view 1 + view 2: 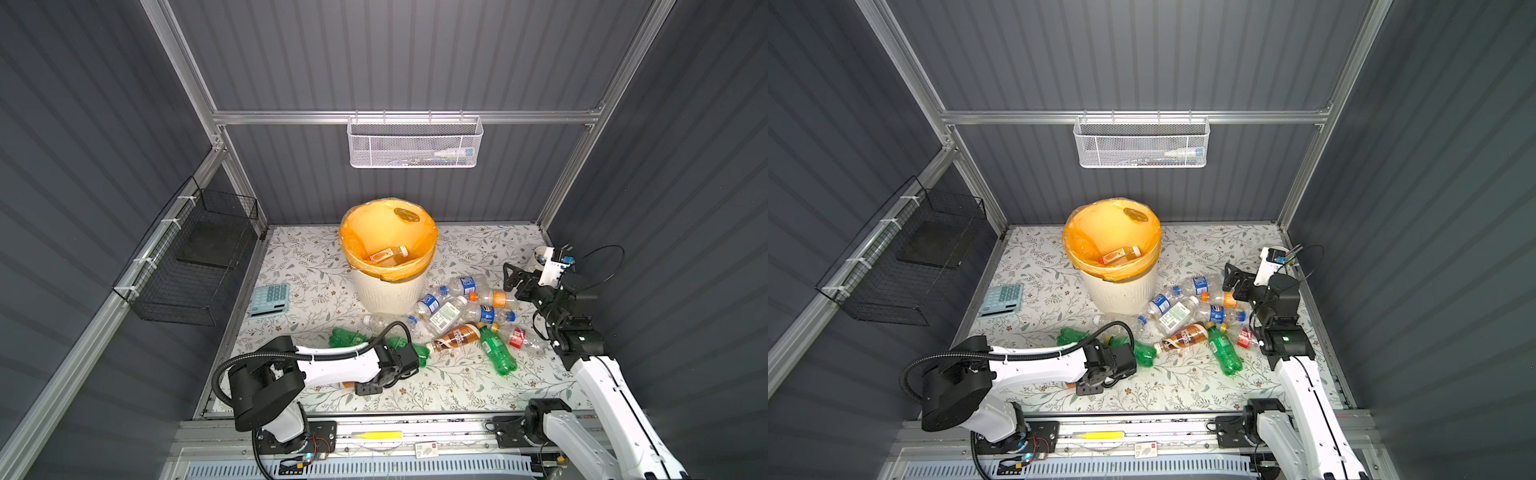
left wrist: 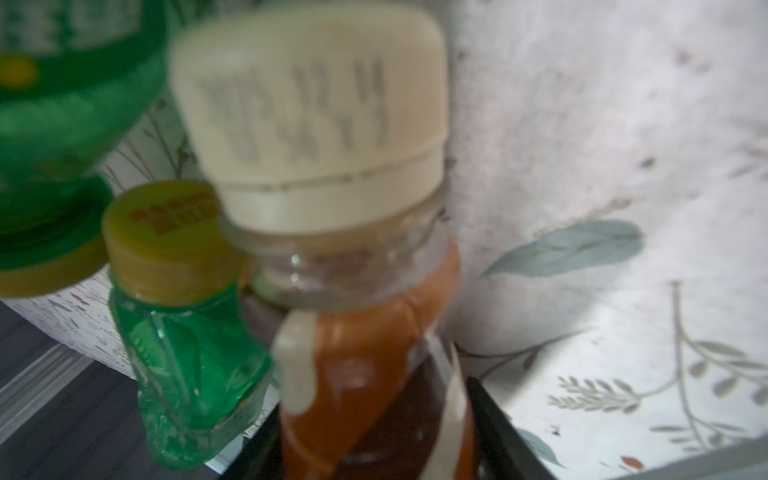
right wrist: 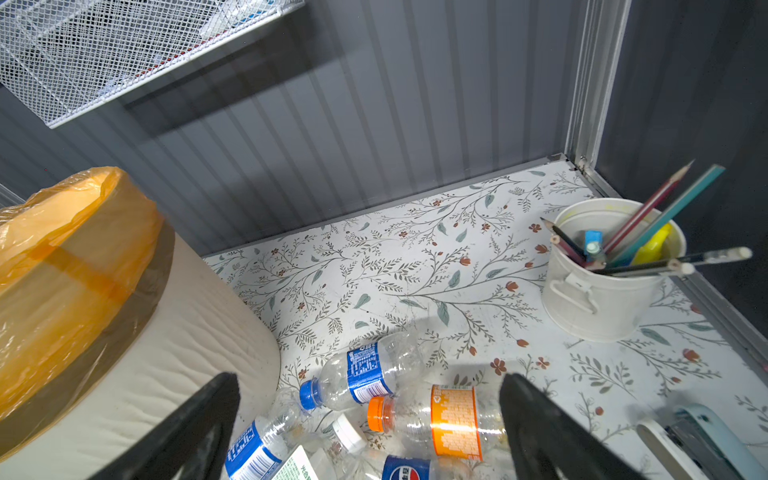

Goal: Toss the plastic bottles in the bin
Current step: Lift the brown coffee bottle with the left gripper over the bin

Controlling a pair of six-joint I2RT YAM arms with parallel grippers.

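Between the black fingers (image 2: 496, 419) of my left gripper (image 2: 374, 436) is an orange-labelled bottle (image 2: 365, 374) with a white cap (image 2: 307, 104); the gripper is closing on it. In both top views that gripper (image 1: 368, 388) (image 1: 1090, 388) is low near the table's front. Beside it lie crushed green bottles (image 2: 187, 365) (image 1: 349, 336). The bin (image 1: 388, 291) (image 1: 1121, 295), cream with an orange bag, holds one orange bottle (image 1: 386, 254). Several bottles (image 1: 455, 336) lie in a pile to its right. My right gripper (image 1: 513, 278) (image 3: 370, 380) hangs open above an orange-capped bottle (image 3: 436, 419).
A pale blue calculator (image 1: 270, 300) lies left of the bin. A white cup of pens (image 3: 602, 282) stands in the back right corner. A white mesh basket (image 1: 413, 143) hangs on the back wall. On the left wall hangs a black wire basket (image 1: 195, 266).
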